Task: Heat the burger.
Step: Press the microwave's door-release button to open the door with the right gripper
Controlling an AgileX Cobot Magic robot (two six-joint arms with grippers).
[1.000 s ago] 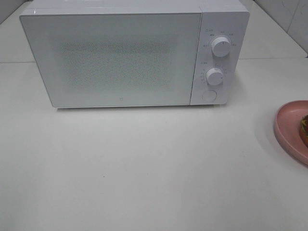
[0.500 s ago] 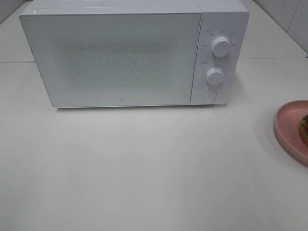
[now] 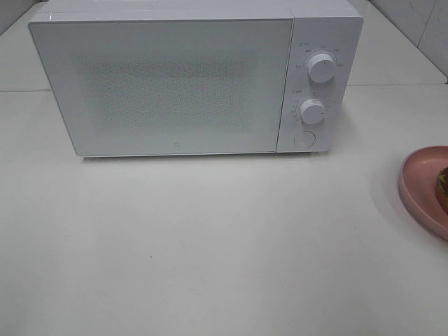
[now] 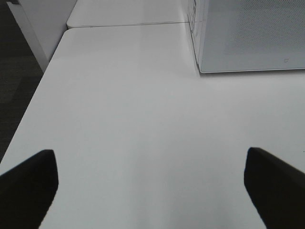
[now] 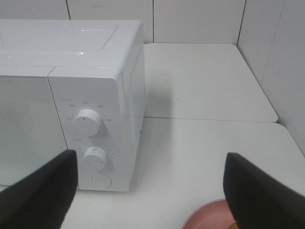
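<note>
From above, the closed microwave backs the white surface, open room before it; the burger sits on the pink plate, cut by the frame; left fingers stand wide over bare surface, its edge outside one finger; right fingers stand wide, the pink plate's rim between them, knobs ahead.
</note>
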